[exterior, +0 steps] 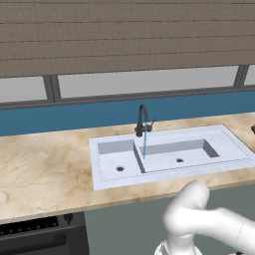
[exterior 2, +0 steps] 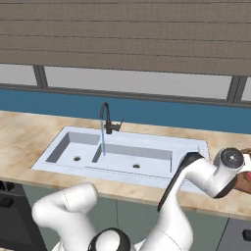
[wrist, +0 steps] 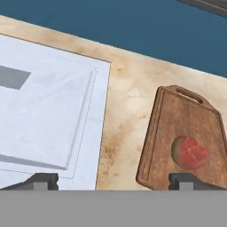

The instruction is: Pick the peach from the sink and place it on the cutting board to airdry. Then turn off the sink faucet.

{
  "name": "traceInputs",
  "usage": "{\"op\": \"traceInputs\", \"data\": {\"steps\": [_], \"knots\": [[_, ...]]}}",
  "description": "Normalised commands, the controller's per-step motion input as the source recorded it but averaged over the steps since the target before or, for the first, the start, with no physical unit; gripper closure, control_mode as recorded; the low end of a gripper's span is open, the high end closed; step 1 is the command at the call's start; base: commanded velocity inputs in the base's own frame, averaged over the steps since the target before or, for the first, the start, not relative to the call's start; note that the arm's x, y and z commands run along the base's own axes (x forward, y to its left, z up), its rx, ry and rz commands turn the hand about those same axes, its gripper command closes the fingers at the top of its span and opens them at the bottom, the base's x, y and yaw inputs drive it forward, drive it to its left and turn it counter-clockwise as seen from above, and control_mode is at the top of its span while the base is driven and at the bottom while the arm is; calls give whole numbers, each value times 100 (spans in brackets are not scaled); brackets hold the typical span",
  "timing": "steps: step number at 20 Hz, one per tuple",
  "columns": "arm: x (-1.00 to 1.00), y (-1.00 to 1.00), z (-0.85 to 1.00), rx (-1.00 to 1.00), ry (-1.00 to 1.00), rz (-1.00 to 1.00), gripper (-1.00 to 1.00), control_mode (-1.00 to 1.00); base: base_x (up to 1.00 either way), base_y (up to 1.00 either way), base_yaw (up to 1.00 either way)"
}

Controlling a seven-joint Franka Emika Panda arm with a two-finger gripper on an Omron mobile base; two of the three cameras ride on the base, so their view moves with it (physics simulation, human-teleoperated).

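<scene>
Counter strip point(wrist: 126, 111) between sink point(wrist: 53, 102) and board point(wrist: 186, 133).

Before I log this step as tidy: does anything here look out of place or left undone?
Yes: water is running from the sink faucet into the sink, with nothing in either basin. The peach lies on the cutting board, below the open gripper. Nothing looks spilled or damaged.

**Peach on board, faucet running**

Peach point(wrist: 189, 152), round, red-orange with a greenish patch, lies on the brown wooden cutting board point(wrist: 177, 119), right of the sink point(exterior: 164, 154). Sink is white, double-basin. Black gooseneck faucet point(exterior: 142, 121) stands behind the divider, blue water stream falling from it.
</scene>
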Motion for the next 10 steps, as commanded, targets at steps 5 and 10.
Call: {"op": "traceInputs", "data": {"steps": [5,10], "knots": [[-44,56,20,-13,-19,22,-100,-100,0,0,0],[-29,39,38,-2,-13,20,-100,-100,0,0,0]]}}
